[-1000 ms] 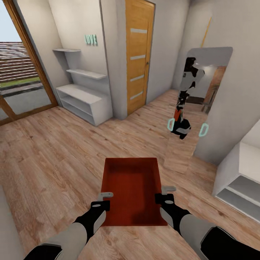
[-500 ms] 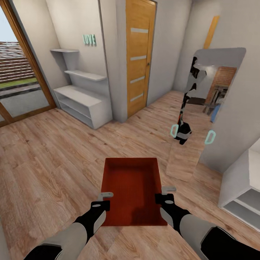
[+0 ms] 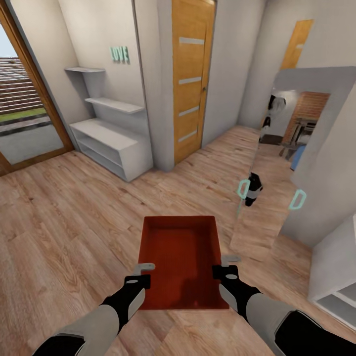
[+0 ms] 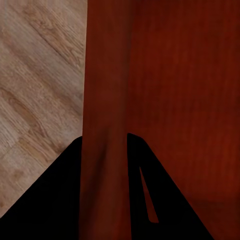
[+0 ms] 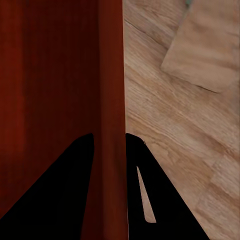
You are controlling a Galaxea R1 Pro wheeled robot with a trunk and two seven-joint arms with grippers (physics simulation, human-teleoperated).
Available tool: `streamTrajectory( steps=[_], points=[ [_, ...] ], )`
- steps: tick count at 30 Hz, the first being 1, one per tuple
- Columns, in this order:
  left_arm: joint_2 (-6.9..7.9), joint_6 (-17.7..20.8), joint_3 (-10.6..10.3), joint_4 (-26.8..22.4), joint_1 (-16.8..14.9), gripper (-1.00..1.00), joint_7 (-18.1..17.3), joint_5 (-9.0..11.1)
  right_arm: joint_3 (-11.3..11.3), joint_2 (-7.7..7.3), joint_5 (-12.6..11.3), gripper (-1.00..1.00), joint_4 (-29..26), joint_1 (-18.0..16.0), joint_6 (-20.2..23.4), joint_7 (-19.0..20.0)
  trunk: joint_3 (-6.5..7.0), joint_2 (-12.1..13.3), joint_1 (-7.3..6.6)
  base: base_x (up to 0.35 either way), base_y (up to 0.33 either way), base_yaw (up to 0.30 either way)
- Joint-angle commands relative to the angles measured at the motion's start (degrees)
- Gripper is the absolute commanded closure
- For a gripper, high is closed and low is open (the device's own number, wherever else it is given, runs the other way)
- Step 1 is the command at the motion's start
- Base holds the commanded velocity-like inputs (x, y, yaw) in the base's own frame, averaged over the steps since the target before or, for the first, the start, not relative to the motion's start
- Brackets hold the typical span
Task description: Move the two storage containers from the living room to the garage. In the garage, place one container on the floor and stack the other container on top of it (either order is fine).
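One orange-red storage container point(image 3: 180, 257), open-topped and empty, hangs level in front of me above the light wood-plank floor point(image 3: 74, 217). My left gripper point(image 3: 141, 274) is shut on its left wall, my right gripper point(image 3: 225, 264) on its right wall. In the left wrist view the thin red wall point(image 4: 107, 100) runs between the two dark fingers of the left gripper point(image 4: 105, 142). The right wrist view has the other wall point(image 5: 110, 75) pinched the same way by the right gripper point(image 5: 109, 137).
An oak door with four frosted strips point(image 3: 190, 79) stands shut ahead. Left of it is a white shelf unit point(image 3: 111, 143), then a glazed patio door point(image 3: 24, 113). A tall mirror point(image 3: 282, 163) leans on the right wall, with a white cabinet point(image 3: 336, 277) nearer.
The whole view has shifted: the mirror and cabinet have slid to the right and the door looms a little larger. The container stays held the same way in both grippers.
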Motion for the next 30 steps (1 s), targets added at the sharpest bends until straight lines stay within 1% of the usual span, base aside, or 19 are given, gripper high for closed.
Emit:
streamTrajectory(
  steps=[1,30],
  points=[
    [0.39,0.4,-0.4,-0.3,0.0,1.0,0.9,-1.2,-0.7,-0.01,-1.3,1.0,1.6,-0.1,-0.4,-0.3,-0.08,-0.1,0.06,0.325,0.0,0.0],
    [0.39,0.4,-0.4,-0.3,0.0,1.0,0.9,-1.2,-0.7,0.0,-1.3,1.0,1.6,-0.1,-0.5,-0.3,-0.08,-0.1,0.06,0.325,0.0,0.0]
  ],
)
